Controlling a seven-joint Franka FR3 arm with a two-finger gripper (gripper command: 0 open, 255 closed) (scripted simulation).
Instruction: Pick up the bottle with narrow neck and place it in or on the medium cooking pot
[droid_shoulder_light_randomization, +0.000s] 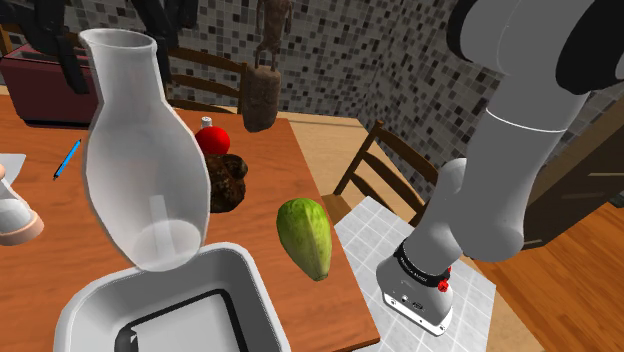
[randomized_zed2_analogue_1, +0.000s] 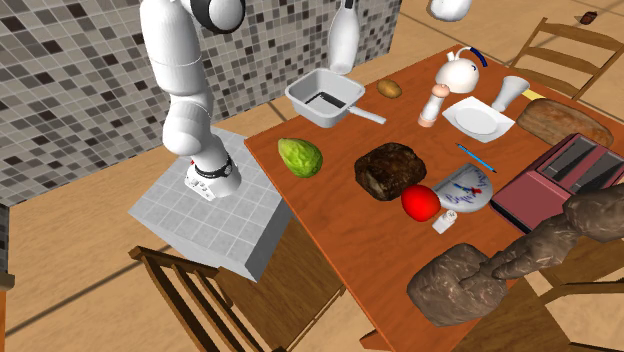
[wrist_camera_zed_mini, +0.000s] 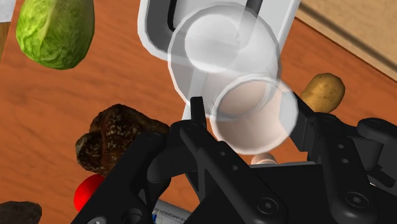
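A translucent white bottle (droid_shoulder_light_randomization: 140, 170) with a narrow neck hangs upright over the table. My gripper (droid_shoulder_light_randomization: 118, 40) is shut on its neck from above. Its base hovers just above a pale grey pot (droid_shoulder_light_randomization: 245, 275) with a dark floor, at the shoulder view's lower left. From the second exterior view, the bottle (randomized_zed2_analogue_1: 343, 38) hangs over the far rim of the pot (randomized_zed2_analogue_1: 300, 95), whose long handle points to that view's right. In the wrist view my gripper (wrist_camera_zed_mini: 251, 114) has a black finger on each side of the bottle's neck (wrist_camera_zed_mini: 280, 127), with the pot (wrist_camera_zed_mini: 149, 32) below.
On the wooden table lie a green fruit (droid_shoulder_light_randomization: 305, 237), a dark brown lump (droid_shoulder_light_randomization: 225, 182), a red ball (droid_shoulder_light_randomization: 212, 140) and a blue pen (droid_shoulder_light_randomization: 67, 158). A potato (randomized_zed2_analogue_1: 390, 88), teapot (randomized_zed2_analogue_1: 460, 72) and shaker (randomized_zed2_analogue_1: 432, 103) stand beyond the pot. A chair (droid_shoulder_light_randomization: 385, 170) stands beside the table.
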